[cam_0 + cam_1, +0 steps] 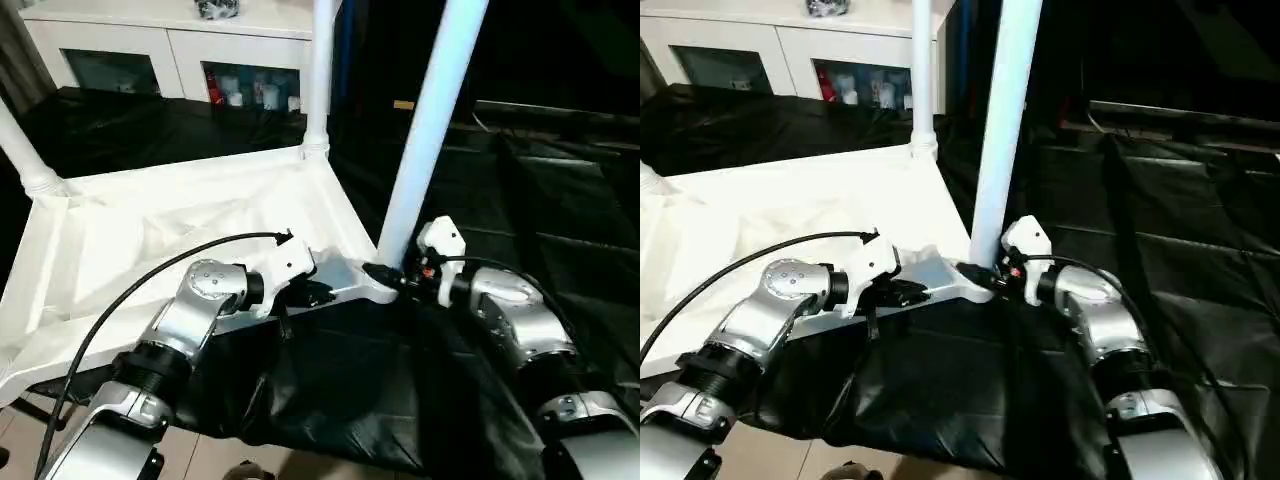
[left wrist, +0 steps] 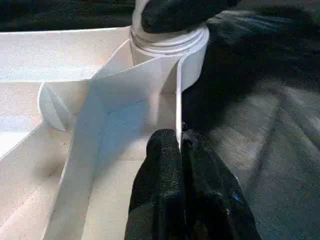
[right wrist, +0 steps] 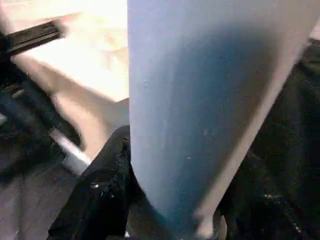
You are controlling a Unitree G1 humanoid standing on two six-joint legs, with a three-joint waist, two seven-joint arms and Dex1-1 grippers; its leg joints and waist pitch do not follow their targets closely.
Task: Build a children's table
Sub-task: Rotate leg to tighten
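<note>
**Leg at the near corner socket**

We list: the tabletop [image 1: 200, 215], upside down on the black-draped desk [image 1: 560, 180], ribbed underside up. Two legs already stand in the far sockets [image 1: 318, 70]. The left pincer [image 2: 181, 165] is closed on the thin rim of the tabletop beside the near corner socket [image 2: 170, 47], bracing it. The right pincer [image 1: 385, 275] sits around the base of the third leg [image 1: 430, 120]; we judge it gripping, though its fingers are partly hidden. Step in hand: seating this leg. Next, we expect the right pincer to let go and grip the leg again to keep screwing it in, while the rim stays held.
</note>
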